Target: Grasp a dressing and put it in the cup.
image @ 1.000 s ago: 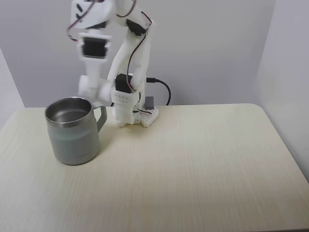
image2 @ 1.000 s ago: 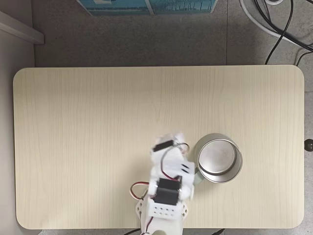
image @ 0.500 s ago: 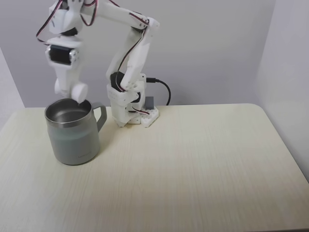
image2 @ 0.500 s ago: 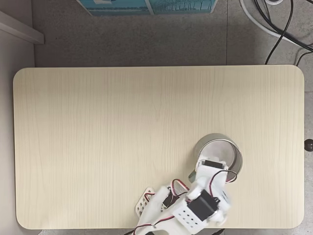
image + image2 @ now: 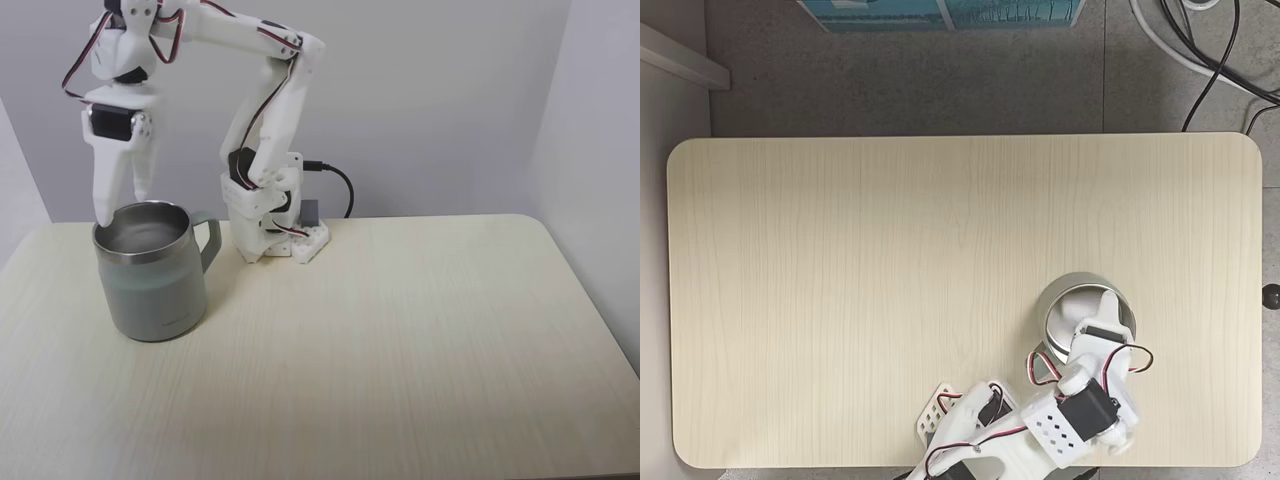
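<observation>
The cup [image 5: 155, 285], a pale grey-green mug with a steel rim and a handle on its right, stands at the table's left in a fixed view. My gripper [image 5: 123, 205] hangs straight down over its mouth. It is open, the fingertips spread just above the rim with nothing between them. From above, the gripper [image 5: 1090, 330] reaches over the cup [image 5: 1080, 280] from the near side. A white rounded patch inside the cup looks like the dressing [image 5: 1065, 315], though part of it could be a reflection in the shiny metal.
The arm's base [image 5: 285, 240] sits at the back edge, right of the cup, with a black cable [image 5: 340, 185] behind it. The wooden table [image 5: 420, 340] stretches bare to the right and front. A blue box [image 5: 940, 10] and cables [image 5: 1200, 50] lie on the floor beyond the table.
The arm swung from beside its base to over the cup, carrying the white dressing. The fingers have since spread, and the dressing is no longer between them.
</observation>
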Controlling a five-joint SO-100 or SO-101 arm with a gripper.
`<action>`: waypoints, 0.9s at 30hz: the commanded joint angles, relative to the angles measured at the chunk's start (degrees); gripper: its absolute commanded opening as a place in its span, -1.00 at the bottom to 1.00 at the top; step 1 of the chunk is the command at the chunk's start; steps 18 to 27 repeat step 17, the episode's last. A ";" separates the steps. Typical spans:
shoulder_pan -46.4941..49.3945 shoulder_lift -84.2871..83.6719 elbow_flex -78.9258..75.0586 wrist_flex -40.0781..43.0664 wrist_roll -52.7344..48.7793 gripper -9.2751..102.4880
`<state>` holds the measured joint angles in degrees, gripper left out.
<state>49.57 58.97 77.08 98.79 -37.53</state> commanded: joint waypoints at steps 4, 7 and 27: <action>2.29 1.85 2.55 -1.58 -0.53 -0.28; 2.99 3.34 3.43 -2.20 -0.26 -0.28; 3.69 5.10 3.60 -3.78 -0.97 -0.30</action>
